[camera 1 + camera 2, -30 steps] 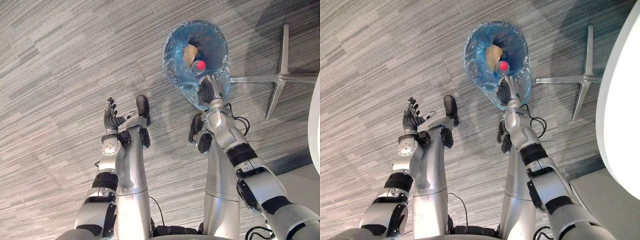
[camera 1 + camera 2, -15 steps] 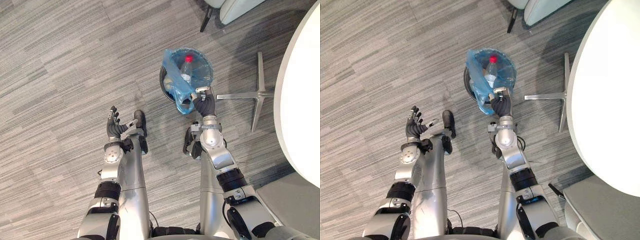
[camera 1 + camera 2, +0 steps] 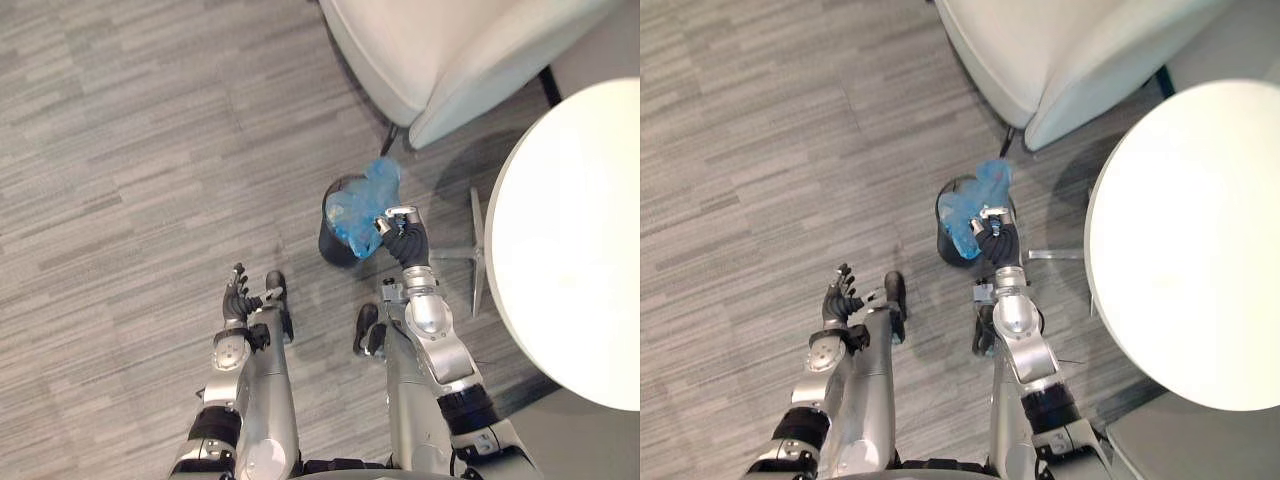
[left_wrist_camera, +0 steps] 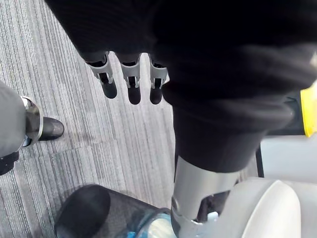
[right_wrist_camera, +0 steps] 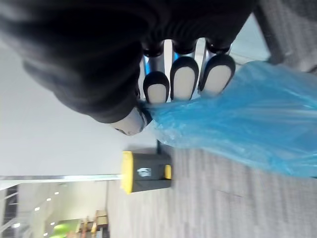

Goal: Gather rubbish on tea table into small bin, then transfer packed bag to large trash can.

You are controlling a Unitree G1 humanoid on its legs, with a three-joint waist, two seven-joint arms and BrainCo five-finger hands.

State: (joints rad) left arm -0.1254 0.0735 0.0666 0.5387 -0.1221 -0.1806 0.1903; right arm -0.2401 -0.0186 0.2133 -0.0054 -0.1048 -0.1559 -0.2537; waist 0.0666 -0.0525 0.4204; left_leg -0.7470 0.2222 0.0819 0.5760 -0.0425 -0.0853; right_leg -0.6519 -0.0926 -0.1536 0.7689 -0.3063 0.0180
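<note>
Two hands, one busy: my left hand (image 3: 240,296) hangs with fingers loose and apart, holding nothing. Just beside my right fingers stands the small bin (image 3: 333,245), and the blue bag (image 3: 362,205) bunches above its rim, where half a second ago its mouth gaped open around a bottle. My right hand (image 3: 404,240) is curled tight on that gathered neck. My whole view has risen too, so I judge the bag packed, ready for the large trash can (image 5: 146,172) far beyond my fingertips.

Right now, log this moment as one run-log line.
right robot hand: gripping blue plastic bag | bag: over small black round bin | left robot hand: open, idle
</note>
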